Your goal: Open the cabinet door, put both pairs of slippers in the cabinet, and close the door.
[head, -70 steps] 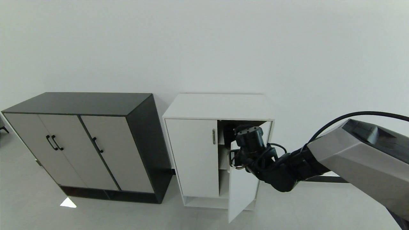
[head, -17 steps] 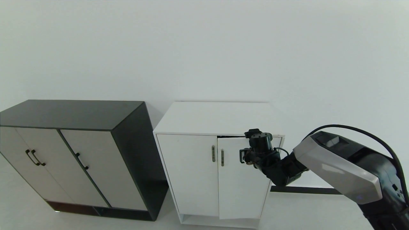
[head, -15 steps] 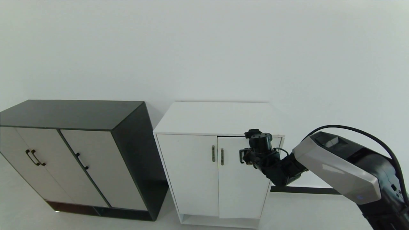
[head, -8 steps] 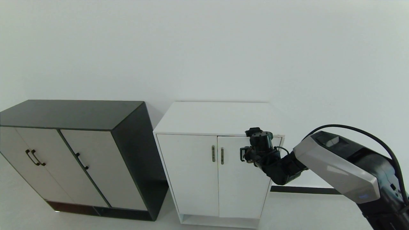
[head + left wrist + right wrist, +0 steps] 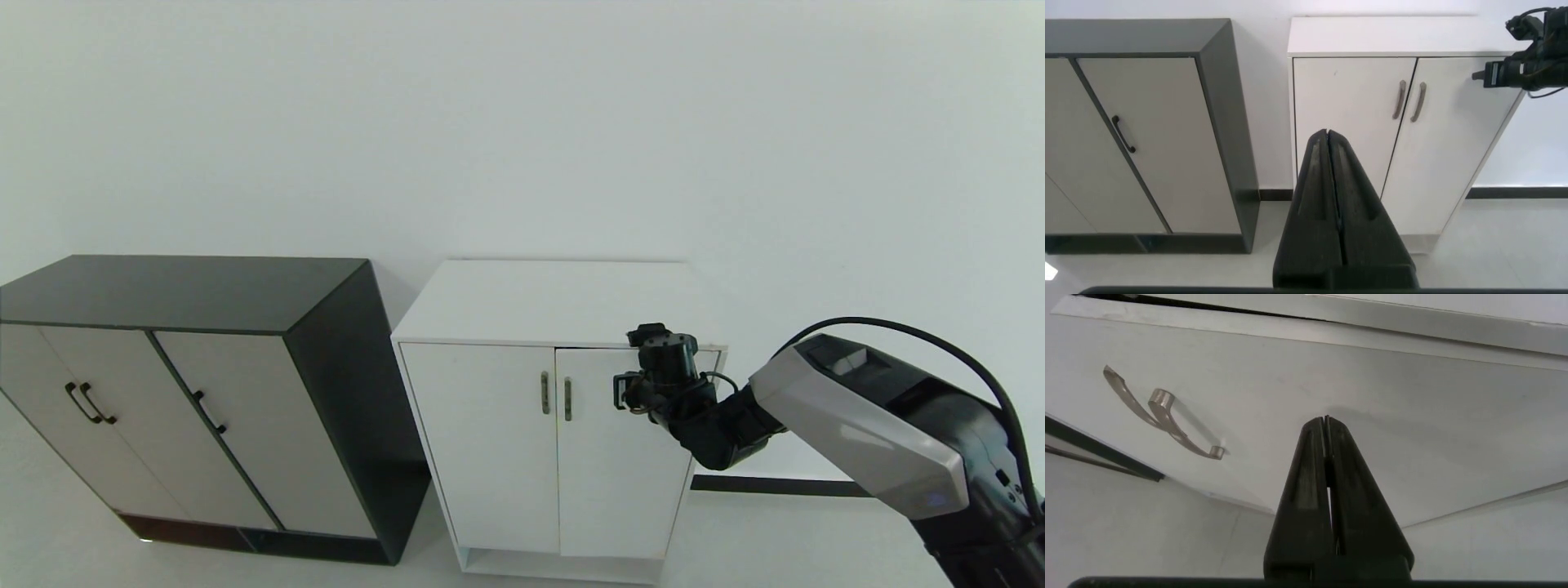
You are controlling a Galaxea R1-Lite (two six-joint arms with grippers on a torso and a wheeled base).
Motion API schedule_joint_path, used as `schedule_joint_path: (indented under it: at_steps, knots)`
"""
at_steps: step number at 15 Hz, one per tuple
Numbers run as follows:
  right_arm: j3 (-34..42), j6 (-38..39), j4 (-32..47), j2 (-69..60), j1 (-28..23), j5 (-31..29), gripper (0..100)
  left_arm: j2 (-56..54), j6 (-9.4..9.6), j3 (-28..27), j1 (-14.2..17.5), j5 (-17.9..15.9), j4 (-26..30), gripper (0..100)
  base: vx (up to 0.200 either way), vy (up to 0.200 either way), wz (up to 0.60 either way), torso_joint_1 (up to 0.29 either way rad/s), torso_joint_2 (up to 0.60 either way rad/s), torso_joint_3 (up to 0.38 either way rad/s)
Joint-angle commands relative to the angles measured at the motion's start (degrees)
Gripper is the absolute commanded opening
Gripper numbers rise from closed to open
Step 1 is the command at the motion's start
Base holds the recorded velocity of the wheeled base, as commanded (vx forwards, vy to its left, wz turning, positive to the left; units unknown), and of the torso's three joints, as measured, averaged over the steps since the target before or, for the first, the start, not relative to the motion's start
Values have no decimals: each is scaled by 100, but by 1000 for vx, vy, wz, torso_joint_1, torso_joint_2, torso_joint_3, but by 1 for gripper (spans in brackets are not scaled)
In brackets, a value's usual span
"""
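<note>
The white cabinet [image 5: 555,302] stands against the wall with both doors flat against its front. A thin dark line remains along the top edge of its right door [image 5: 612,474]. My right gripper [image 5: 645,384] is shut and empty, its tip touching the upper part of that door [image 5: 1437,433], to the right of the two metal handles [image 5: 1167,416]. My left gripper [image 5: 1328,139] is shut and empty, held back from the white cabinet [image 5: 1355,114] at about mid-height. In the left wrist view the right arm [image 5: 1531,65] rests against the door's top corner.
A larger dark cabinet [image 5: 204,367] with grey doors and black handles stands directly left of the white one, close beside it. Pale floor lies in front of both. A dark baseboard [image 5: 775,486] runs along the wall to the right.
The right door swung from wide open to closed under my right gripper; in the last second the door stayed still. The head camera shifted since the oldest frame.
</note>
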Motion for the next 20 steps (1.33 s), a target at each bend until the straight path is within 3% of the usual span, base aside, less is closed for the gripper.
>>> schedule_joint_path:
  at_steps: [1, 20]
  knots:
    - [-29, -1, 4, 17, 2, 1, 0, 7, 0, 1, 1, 1, -1, 0, 0, 0, 0, 0, 0, 0]
    - [-688, -176, -5, 492, -51, -52, 0, 7, 0, 1, 1, 1, -1, 0, 0, 0, 0, 0, 0, 0]
